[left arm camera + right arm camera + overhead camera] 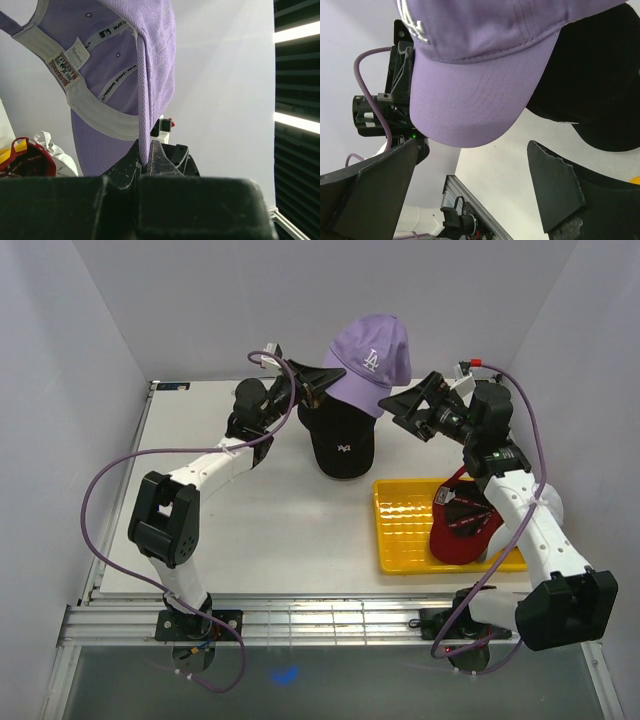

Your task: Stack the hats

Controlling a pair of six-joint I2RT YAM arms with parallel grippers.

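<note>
From above, the purple cap [370, 352] covers the top of the black cap [340, 445], so we cannot see the whole black cap. The right arm [535, 525] hides one side of the red cap [462, 530] in the yellow tray [400, 530]. In the left wrist view the purple cap runs off the top edge, the red cap [25, 160] is cut by the left edge, and we cannot tell what the white thing [55, 155] beside it is. The left gripper [146, 167] has a body that is only a dark blur along the bottom. In the right wrist view the black cap runs off the right edge.
</note>
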